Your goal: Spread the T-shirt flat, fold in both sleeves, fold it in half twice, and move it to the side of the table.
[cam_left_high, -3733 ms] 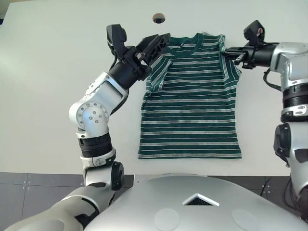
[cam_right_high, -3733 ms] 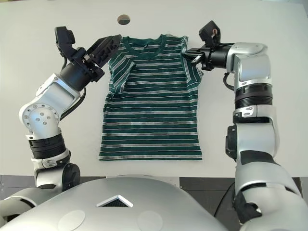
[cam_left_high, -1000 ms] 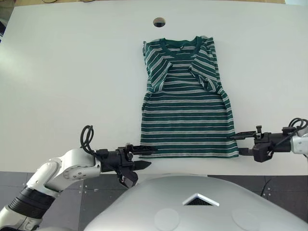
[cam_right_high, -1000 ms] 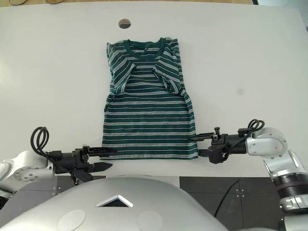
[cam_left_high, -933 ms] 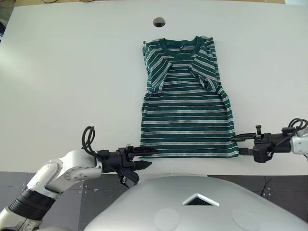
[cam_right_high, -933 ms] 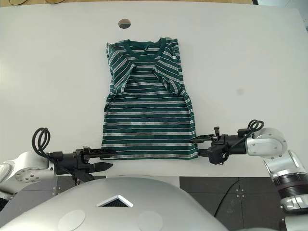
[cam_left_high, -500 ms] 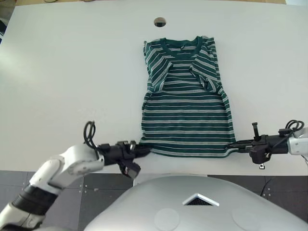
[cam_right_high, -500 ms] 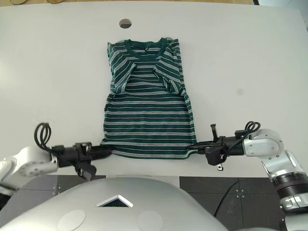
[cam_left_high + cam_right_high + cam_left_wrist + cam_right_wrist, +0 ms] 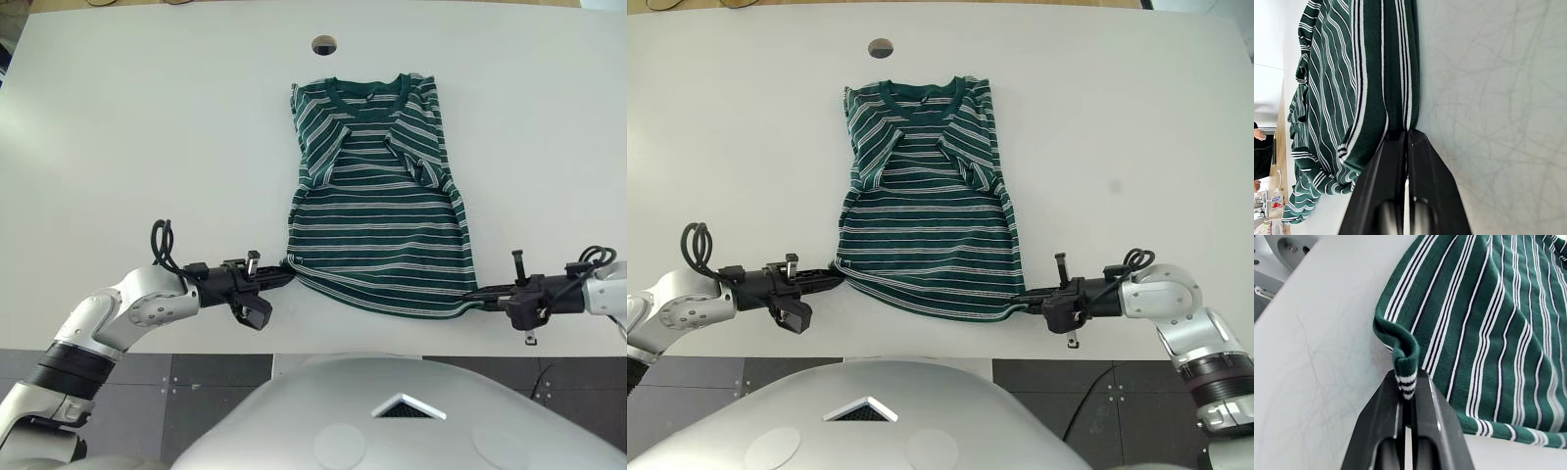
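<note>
**Both grippers clamped on the T-shirt's near corners**

A white table (image 9: 118, 147) carries the scene, its surface marked with fine scratches in the wrist views. The green, white-striped T-shirt (image 9: 377, 215) lies at the middle of it, collar toward the far edge, with both sleeves folded in across the chest. The far part rests flat. The near hem lies on the surface and curves between its two corners, the left corner sitting farther from the table's near edge than the right one.

The left gripper (image 9: 284, 276) has its fingers pressed together on the near left corner. The cloth bunches into pleats where it enters them, and the corner itself is hidden between the fingers. The right gripper (image 9: 470, 294) is pinched on the near right corner, where the hem curls over in a small roll just above the fingers (image 9: 1386, 406).

A small round hole (image 9: 323, 45) sits in the table just beyond the collar, a little to its left.
</note>
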Action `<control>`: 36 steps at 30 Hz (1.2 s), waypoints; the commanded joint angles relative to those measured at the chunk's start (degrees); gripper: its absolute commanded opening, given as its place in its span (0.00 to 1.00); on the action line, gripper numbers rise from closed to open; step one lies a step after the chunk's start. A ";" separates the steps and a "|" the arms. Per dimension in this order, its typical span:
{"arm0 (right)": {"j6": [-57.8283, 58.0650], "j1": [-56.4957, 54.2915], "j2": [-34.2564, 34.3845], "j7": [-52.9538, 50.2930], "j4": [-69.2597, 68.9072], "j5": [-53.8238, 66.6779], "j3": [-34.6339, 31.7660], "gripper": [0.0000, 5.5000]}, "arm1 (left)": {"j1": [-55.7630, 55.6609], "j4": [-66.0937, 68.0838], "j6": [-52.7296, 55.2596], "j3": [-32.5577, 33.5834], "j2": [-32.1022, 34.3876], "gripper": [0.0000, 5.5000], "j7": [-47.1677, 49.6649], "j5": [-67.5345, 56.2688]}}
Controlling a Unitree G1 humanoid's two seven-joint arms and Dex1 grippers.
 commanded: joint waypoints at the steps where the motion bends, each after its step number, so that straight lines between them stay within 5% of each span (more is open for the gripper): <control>1: 8.41 2.00 -1.60 2.73 -5.13 6.47 -0.24 0.02 | 3.60 1.67 2.77 -3.59 0.99 0.02 -6.22 -5.42; 15: 43.91 3.93 -6.04 14.97 -17.78 26.94 -9.22 0.02 | 11.57 -25.43 38.55 2.83 15.20 0.02 -30.85 -54.98; 29: 53.18 7.57 -4.07 19.73 -24.80 31.00 -15.51 0.02 | 20.05 -38.62 48.94 15.18 15.70 0.02 -38.54 -68.38; 36: 50.19 -3.34 3.37 13.54 -19.17 25.58 -16.15 0.02 | -2.51 -24.39 47.16 13.62 0.60 0.02 -27.57 -55.57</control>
